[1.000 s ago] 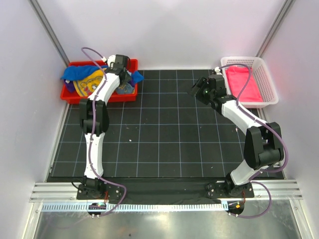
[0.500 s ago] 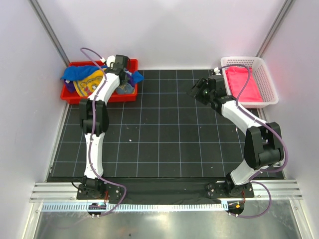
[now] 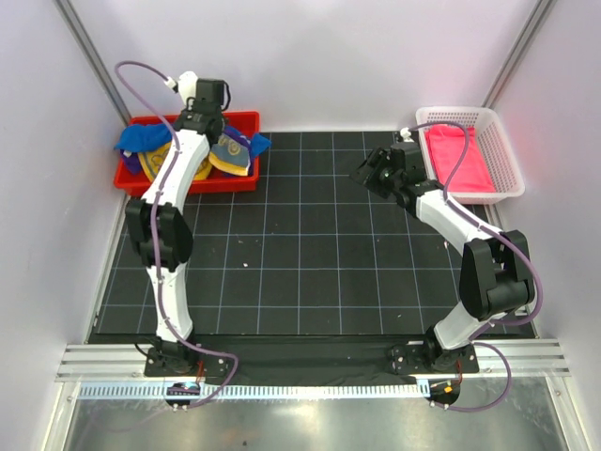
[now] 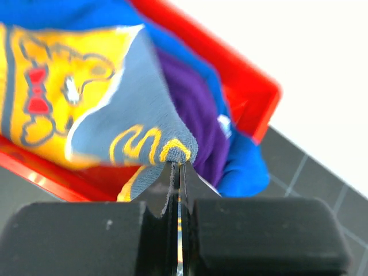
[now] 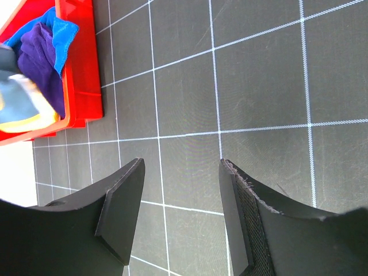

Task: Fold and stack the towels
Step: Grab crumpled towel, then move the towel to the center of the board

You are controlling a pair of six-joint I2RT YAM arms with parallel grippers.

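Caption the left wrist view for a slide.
Left gripper shut on a fold of a slate-blue towel, red bin behind.

A high rear camera looks down the whole mat (image 3: 310,254); both close wrist cameras share the red bin (image 3: 235,181).

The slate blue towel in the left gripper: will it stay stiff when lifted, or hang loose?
Probably floppy: the slate blue towel drapes in soft folds from the left gripper. Likely light, since a thin fold pinch holds it. It could slip from so small a grip.
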